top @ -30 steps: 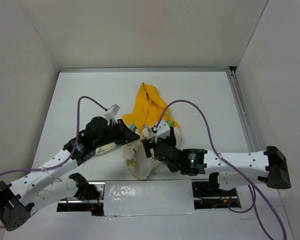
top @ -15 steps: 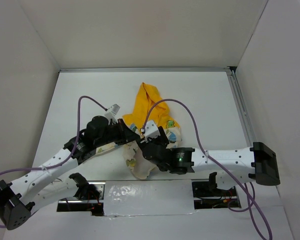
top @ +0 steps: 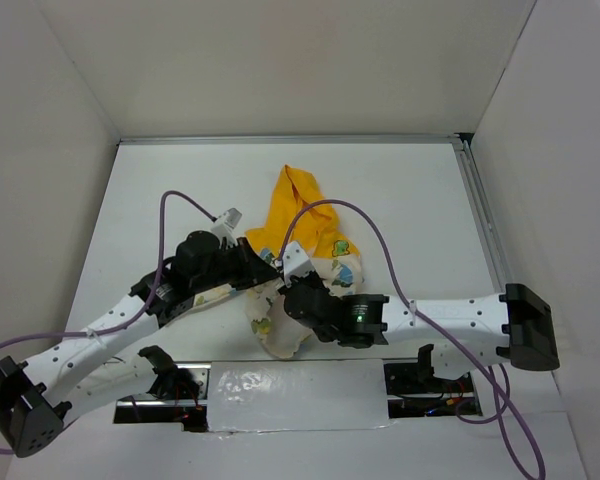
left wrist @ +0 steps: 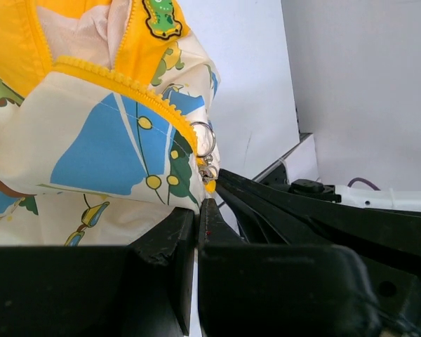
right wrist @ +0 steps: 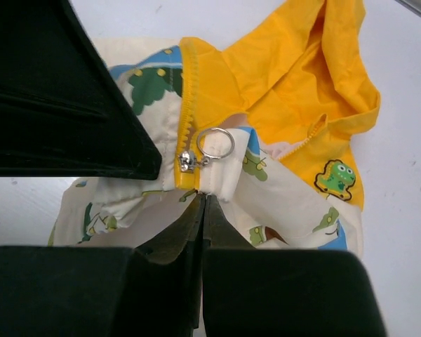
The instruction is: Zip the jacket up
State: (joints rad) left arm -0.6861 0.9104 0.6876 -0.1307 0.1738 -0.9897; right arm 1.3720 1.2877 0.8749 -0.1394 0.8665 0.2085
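Grippers are meeting mid-table (top: 420, 200): L gripper (left wrist: 201, 210) is clamping lower front edge of jacket (top: 302, 212), which is lying crumpled w/ yellow hood toward far wall; R gripper (right wrist: 203, 203), jaws together, is pressing its tips against hem just below zip slider (right wrist: 185, 161).
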